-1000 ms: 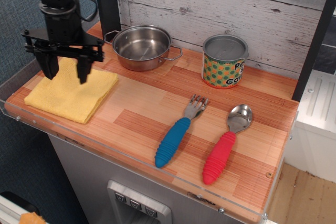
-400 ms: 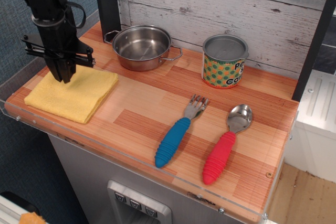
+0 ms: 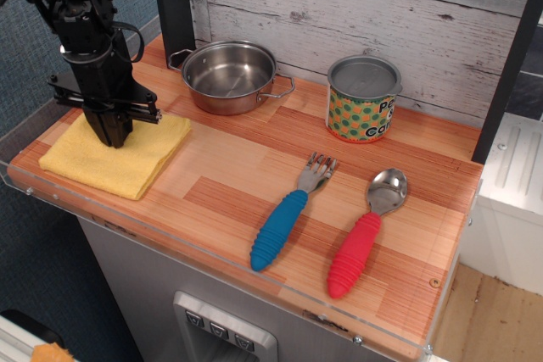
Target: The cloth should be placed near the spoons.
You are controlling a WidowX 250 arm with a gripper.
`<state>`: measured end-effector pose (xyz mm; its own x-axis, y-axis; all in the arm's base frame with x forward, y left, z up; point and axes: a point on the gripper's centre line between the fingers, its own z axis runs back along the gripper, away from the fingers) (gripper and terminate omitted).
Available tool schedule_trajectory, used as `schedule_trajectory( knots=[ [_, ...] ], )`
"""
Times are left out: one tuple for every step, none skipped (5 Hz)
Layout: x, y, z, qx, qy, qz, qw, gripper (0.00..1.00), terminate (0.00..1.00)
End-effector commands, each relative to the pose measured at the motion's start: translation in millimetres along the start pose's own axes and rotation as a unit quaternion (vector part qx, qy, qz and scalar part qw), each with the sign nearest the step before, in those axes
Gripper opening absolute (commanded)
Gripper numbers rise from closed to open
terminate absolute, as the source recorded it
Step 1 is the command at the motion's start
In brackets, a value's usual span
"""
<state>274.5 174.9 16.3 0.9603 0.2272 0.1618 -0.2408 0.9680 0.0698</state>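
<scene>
Two utensils, the blue-handled fork (image 3: 288, 216) and the red-handled spoon (image 3: 363, 231), lie side by side toward the front right of the tabletop (image 3: 237, 167), well apart from the cloth (image 3: 140, 163). That yellow cloth lies flat at the front left corner. The gripper (image 3: 114, 135) is pressed down onto the cloth's rear portion with its fingers drawn together, not pinching the fabric. The steel pot (image 3: 229, 75) and a printed tin (image 3: 363, 99) stand along the back edge. Judgement: the pressing-down step is in hand. The next move calls for sliding the cloth rightward along the front edge, short of the fork.
</scene>
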Motion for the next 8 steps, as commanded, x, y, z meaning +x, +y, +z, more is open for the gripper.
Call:
schedule_trajectory(
  knots=[
    [-2,-10,-1,-0.004,0.000,0.006,1.0000,0.00,0.00],
    [-7,-24,-1,-0.009,-0.002,-0.010,0.9999,0.00,0.00],
    [-11,-45,0,-0.007,-0.004,-0.032,0.9995,0.00,0.00],
    [-14,-62,2,-0.015,-0.003,-0.051,0.9986,0.00,0.00],
    [-15,-79,4,-0.026,-0.005,-0.045,0.9987,0.00,0.00],
    [-18,-92,5,-0.028,-0.011,-0.040,0.9987,0.00,0.00],
    [-20,-103,5,-0.032,-0.001,-0.050,0.9982,0.00,0.00],
    [-23,-113,5,-0.036,0.005,-0.048,0.9982,0.00,0.00]
  ],
)
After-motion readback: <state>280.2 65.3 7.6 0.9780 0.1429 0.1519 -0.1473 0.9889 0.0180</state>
